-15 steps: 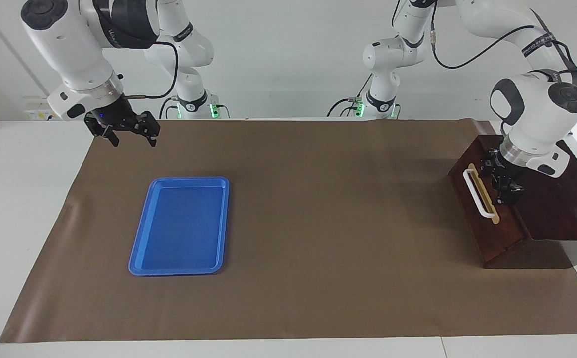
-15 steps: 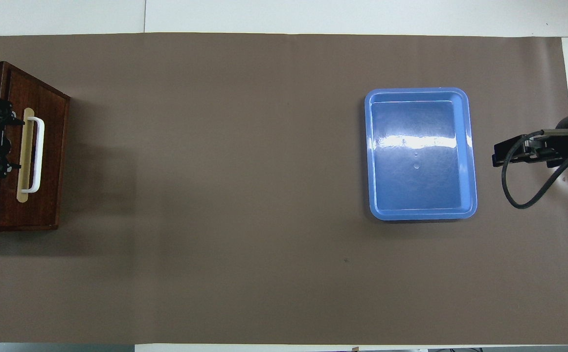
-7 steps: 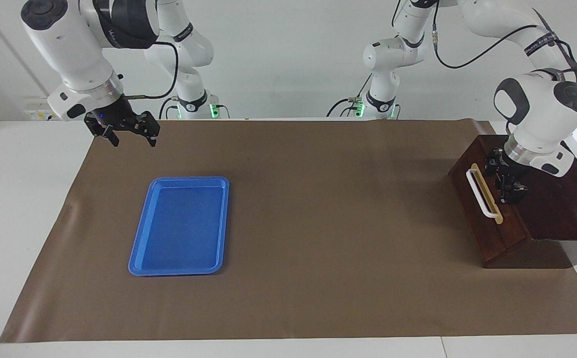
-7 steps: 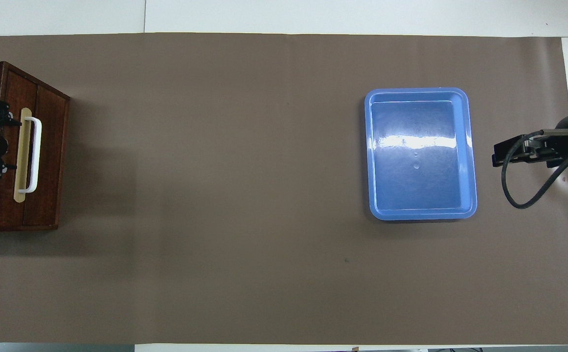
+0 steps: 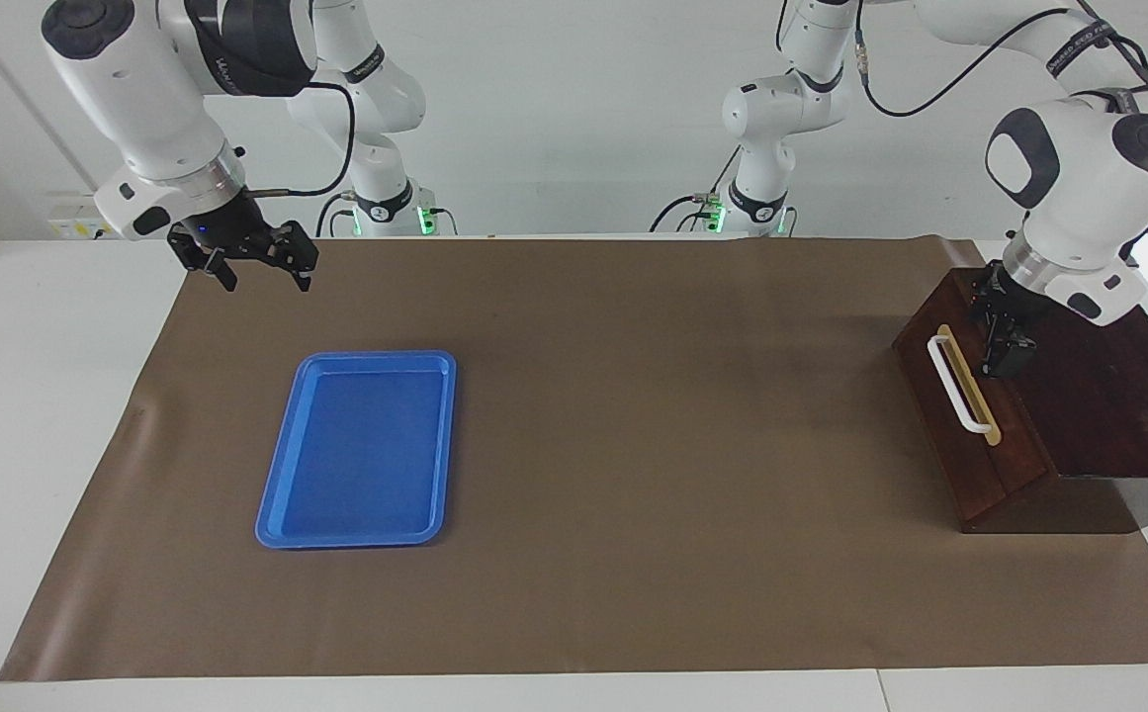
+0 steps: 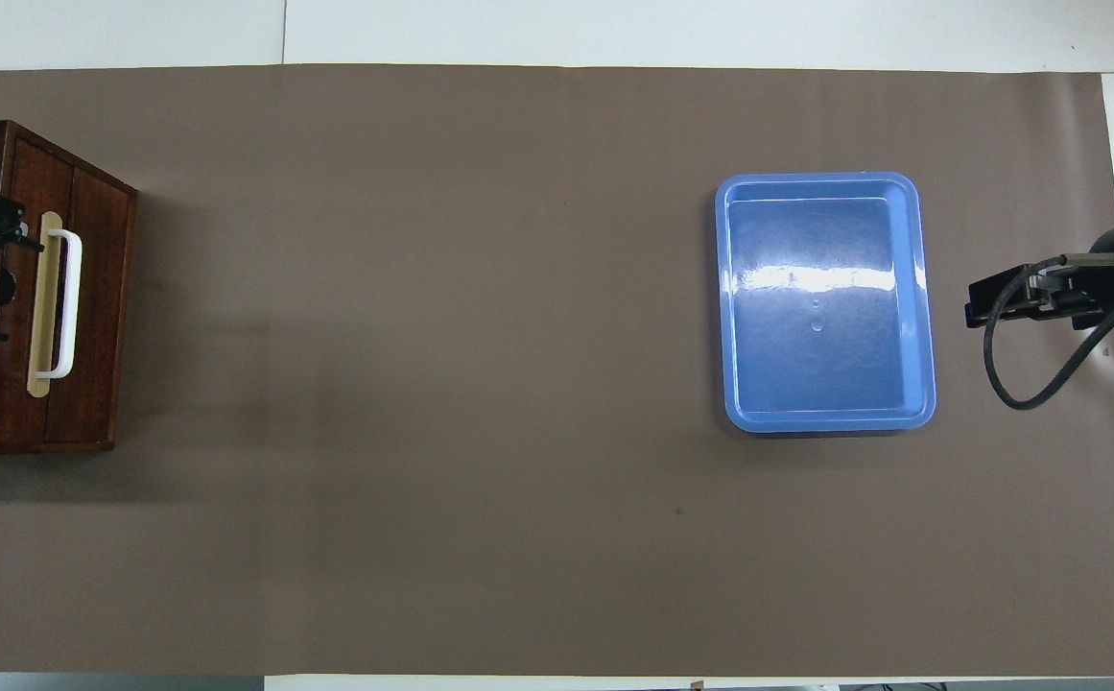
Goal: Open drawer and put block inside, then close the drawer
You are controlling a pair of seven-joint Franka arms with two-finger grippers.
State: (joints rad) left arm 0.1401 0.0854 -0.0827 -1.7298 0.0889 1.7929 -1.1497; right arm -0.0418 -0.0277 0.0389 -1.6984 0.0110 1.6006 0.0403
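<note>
Left gripper (image 5: 1001,354): at the right edge of the facing view, low over the top of the dark wooden box (image 5: 1117,396) and just beside the white bar handle (image 5: 956,388). I cannot tell if it touches the handle or the box, but it is spread.

Right gripper (image 5: 265,282): upper left of the facing view, in the air over the brown mat on the bench (image 5: 633,445), fingers spread, holding nothing. That arm waits.

Dark reddish-brown wooden drawer (image 5: 939,435): at the right of the facing view, toward the left arm's end of the bench. The front looks flush with the box and no light wood interior shows, so I judge it shut.

Small bright yellow block: not visible in either view. It is not on the mat and not in the flat blue plastic tray (image 5: 356,542) at the lower left of centre. It may be inside the drawer, but I cannot confirm this.

Handling judgement:
- The drawer is rigid wood, likely heavy enough to drag in its runners.
- The handle is smooth and could slip under a light pinch.
- Best hold is the middle of the bar, fingers on either side, so force runs straight along the slide and the drawer does not skew or jam.
- The box may shift on the mat under a hard pull or push.
</note>
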